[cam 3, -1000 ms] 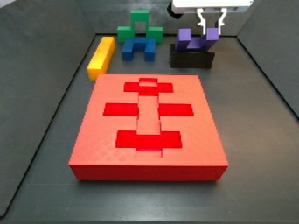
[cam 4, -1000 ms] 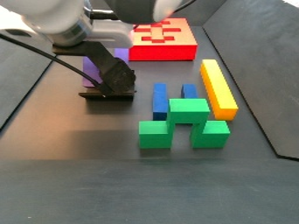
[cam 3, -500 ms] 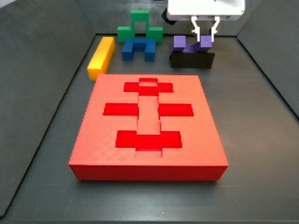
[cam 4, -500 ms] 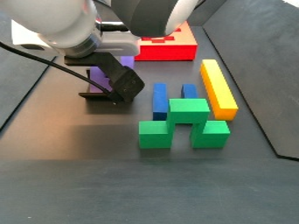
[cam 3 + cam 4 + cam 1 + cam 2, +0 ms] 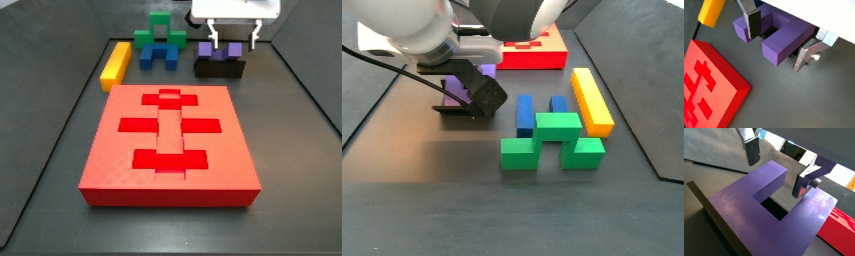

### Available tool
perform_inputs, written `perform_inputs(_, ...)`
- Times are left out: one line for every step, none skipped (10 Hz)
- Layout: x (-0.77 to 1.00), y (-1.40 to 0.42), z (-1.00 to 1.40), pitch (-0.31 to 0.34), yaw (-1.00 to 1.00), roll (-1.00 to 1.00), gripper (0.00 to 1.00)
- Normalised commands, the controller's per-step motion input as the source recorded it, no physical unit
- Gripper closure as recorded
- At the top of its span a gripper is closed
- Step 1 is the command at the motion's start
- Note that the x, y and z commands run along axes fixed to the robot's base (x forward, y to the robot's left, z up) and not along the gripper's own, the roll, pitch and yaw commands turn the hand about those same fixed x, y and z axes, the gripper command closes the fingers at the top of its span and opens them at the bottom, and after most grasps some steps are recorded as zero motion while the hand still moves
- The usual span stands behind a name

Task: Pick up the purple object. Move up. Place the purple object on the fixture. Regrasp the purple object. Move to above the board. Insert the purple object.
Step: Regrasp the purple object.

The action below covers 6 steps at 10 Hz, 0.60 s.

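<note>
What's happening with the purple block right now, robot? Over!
Gripper open, down over the fixture, fingers either side of one prong of the purple object, not clamped. Purple object sits on the fixture. Board not blocked.

Light falls evenly and fairly bright from above. My end effector (image 5: 225, 46) sits sharp in a side view, and its fingers (image 5: 752, 152) look sharp at close range in a wrist view. Soft shadow pools on the floor (image 5: 436, 150) under my arm.

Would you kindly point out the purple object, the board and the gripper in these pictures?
purple object (image 5: 784, 44): a wrist view, top face of one prong.
board (image 5: 170, 160): a side view, lower recessed cut-out.
gripper (image 5: 777, 42): a wrist view, midway between fingertips, straddling one prong of the purple object.
</note>
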Motion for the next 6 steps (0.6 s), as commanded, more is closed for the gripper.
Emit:
perform_inputs(0.08, 0.0, 0.49, 0.0, 0.0, 0.49, 0.0)
perform_inputs(0.21, -0.21, 0.59, -0.034, 0.0, 1.0, 0.0)
perform_inputs(0.13, -0.3, 0.53, -0.186, 0.0, 1.0, 0.0)
perform_inputs(0.06, -0.37, 0.45, -0.263, 0.0, 1.0, 0.0)
perform_inputs(0.09, -0.45, 0.34, -0.291, 0.0, 1.0, 0.0)
perform_inputs(0.0, -0.46, 0.19, -0.52, 0.0, 1.0, 0.0)
